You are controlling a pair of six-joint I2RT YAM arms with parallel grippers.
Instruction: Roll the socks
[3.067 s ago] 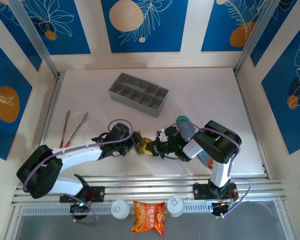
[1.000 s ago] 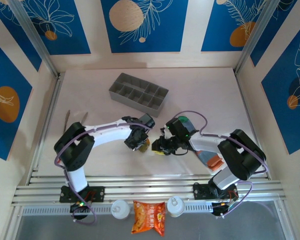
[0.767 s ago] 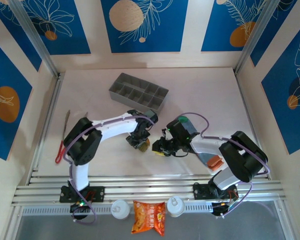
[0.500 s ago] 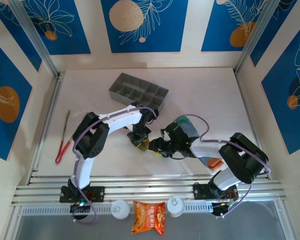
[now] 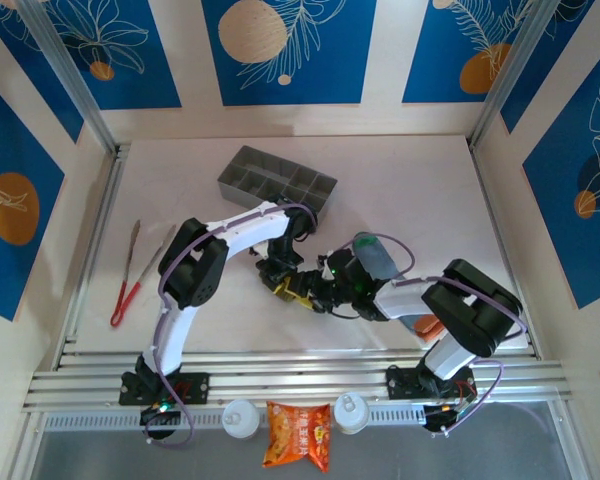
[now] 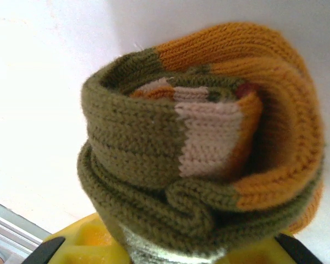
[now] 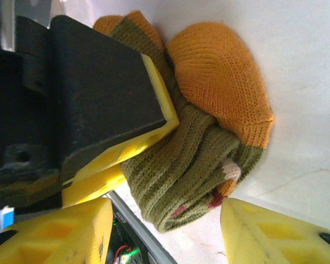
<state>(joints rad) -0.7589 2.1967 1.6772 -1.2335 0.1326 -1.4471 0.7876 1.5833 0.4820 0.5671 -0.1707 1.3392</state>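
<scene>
The olive-brown sock (image 6: 170,143), with orange toe and cream stripe, is wound into a tight roll (image 5: 292,291) at the table's middle. My left gripper (image 5: 278,277) is shut on it; its yellow fingertips (image 6: 71,248) clamp the roll's base, the left gripper (image 6: 170,257) reaching down from above. My right gripper (image 5: 311,293) stands open beside it. Its yellow pads (image 7: 275,231) sit on either side of the olive sock's (image 7: 209,148) loose end, and the right gripper (image 7: 168,234) does not press it. The grey-blue sock (image 5: 374,256) lies flat, mostly under my right arm.
A grey compartment tray (image 5: 277,187) stands behind the arms. Red-handled tongs (image 5: 126,285) lie at the left. An orange snack packet (image 5: 298,436) and two white caps (image 5: 240,418) rest on the front rail.
My right gripper let go of the roll, opened, and rose a little. My left arm swung its elbow inward and turned its wrist while holding the roll.
</scene>
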